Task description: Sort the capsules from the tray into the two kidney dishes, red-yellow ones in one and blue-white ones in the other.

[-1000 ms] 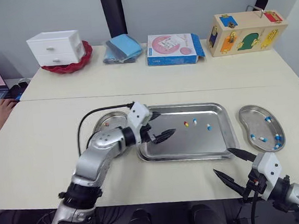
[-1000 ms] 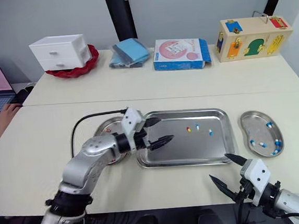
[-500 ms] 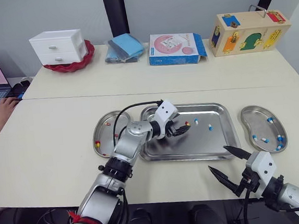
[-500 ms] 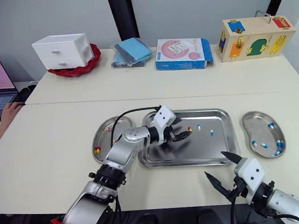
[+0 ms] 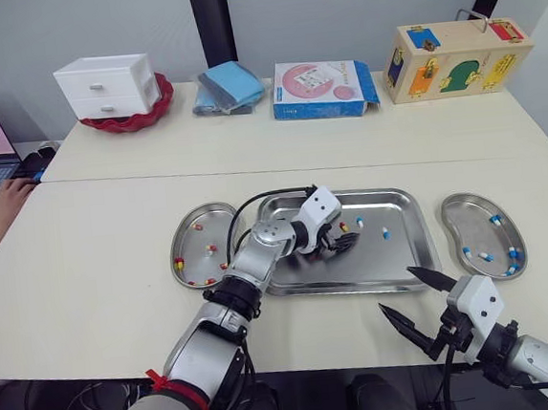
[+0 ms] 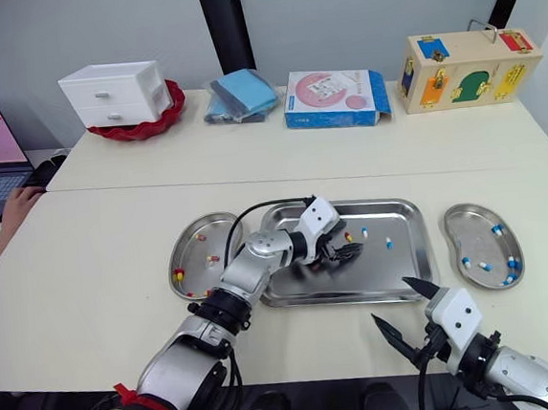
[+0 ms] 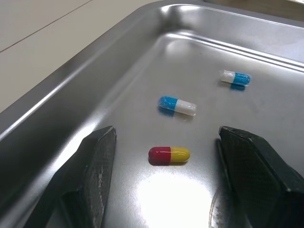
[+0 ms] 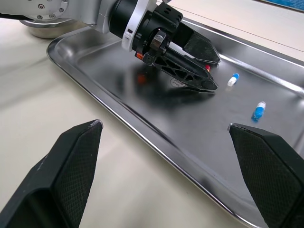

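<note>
A: Left gripper (image 5: 340, 241)?
B: Down low in the steel tray (image 5: 395, 269), fingers apart, straddling the red-yellow capsule (image 7: 169, 155). The capsule lies flat on the tray floor between the pads, and neither pad touches it.
A: Why spread like that?
B: Looks like it's lining up a pinch. The capsule lies lengthwise across the gap, so closing would catch it by the ends. It's small and rounded, so it could skid on the metal.
A: Anything else in the tray?
B: Two blue-white capsules: a near one (image 7: 177, 105) just beyond the red-yellow, and a far one (image 7: 235, 78) further on. The near one could get nudged.
A: Dishes?
B: The left kidney dish (image 5: 192, 233), beside the tray, holds red-yellow ones. The right kidney dish (image 5: 472, 221) holds blue-white. So this capsule likely goes left.
A: Right gripper (image 5: 397, 290)?
B: Off the tray, over the near edge of the table (image 5: 88, 279), fingers wide apart, empty. Probably parked to leave the left arm room.
</note>
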Tool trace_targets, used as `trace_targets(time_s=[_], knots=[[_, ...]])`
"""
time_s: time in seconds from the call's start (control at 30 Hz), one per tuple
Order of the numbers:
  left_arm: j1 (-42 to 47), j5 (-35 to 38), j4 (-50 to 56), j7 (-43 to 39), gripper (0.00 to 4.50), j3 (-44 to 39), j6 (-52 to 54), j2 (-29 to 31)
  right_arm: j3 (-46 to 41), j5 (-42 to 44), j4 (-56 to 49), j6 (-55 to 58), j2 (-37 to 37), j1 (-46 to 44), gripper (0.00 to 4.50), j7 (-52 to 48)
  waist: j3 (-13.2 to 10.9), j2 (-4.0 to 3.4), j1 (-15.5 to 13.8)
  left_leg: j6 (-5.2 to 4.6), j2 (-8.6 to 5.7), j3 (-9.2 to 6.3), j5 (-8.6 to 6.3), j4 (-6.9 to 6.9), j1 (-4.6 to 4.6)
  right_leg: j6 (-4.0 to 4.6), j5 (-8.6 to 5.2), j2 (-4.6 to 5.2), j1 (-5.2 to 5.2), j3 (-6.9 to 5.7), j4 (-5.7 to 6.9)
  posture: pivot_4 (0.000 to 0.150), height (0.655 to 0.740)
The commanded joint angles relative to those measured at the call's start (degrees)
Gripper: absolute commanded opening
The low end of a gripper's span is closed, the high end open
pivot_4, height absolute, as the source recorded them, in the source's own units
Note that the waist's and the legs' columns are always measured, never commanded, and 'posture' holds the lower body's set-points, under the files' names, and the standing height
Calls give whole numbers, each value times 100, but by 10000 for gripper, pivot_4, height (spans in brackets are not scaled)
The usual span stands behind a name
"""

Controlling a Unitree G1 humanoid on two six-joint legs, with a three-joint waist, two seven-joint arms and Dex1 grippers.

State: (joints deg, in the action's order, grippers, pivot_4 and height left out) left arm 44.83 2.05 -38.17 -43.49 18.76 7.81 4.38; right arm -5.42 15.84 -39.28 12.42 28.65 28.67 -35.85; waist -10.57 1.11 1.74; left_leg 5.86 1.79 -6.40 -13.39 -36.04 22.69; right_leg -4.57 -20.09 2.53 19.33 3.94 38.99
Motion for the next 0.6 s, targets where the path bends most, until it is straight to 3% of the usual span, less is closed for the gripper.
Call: trace_targets(time_s=[0.03,0.6], knots=[[58,-84,-63,-114,35608,-44,-86,5,-50,87,-256,30,27,-14,45000,55,0,0,0,0,0,0,0,0,0,0,0,0,0,0,0,1500,7337],[-87,-173,90,7,35608,-155,-5,-32,-52,143,-291,197,78,-61,45000,59,0,0,0,0,0,0,0,0,-1,0,0,0,-1,0,1,1500,7337]])
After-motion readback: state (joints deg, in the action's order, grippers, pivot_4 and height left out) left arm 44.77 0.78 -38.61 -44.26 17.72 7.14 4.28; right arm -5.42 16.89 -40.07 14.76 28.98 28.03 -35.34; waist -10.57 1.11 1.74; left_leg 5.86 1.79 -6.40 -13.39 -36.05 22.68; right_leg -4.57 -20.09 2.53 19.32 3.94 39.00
